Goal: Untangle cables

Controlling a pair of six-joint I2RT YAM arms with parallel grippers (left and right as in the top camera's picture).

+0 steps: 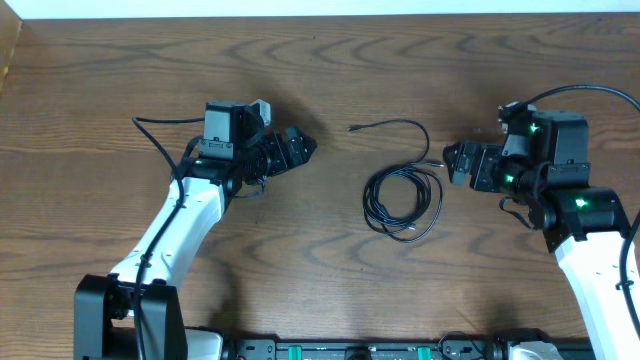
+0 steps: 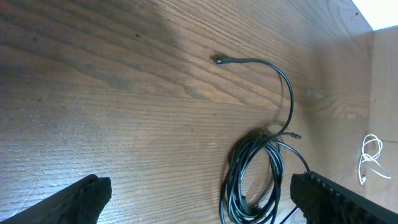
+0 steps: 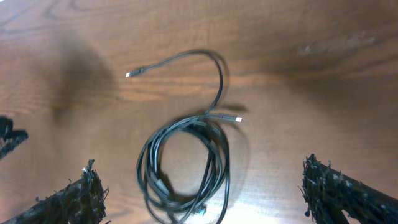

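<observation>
Black cables [image 1: 402,198] are lying in a loose coil on the wooden table [image 1: 300,60], sitting between the two arms and nearer the right one. One strand is curving from the coil toward the far side and ending in a small plug [image 1: 354,129] pointing left. A second plug [image 3: 237,119] is resting on the wood just beside the coil's far edge. The left gripper [image 1: 303,148] is pointing at the coil from well to its left, its fingers [image 2: 84,198] spreading wide and gripping nothing. The right gripper [image 1: 452,162] is sitting just right of the coil, its jaws likewise standing wide apart and empty. In the left wrist view, a thin white cord [image 2: 370,158] is lying on a paler surface [image 2: 385,93] past the table's edge, well apart from the coil.
</observation>
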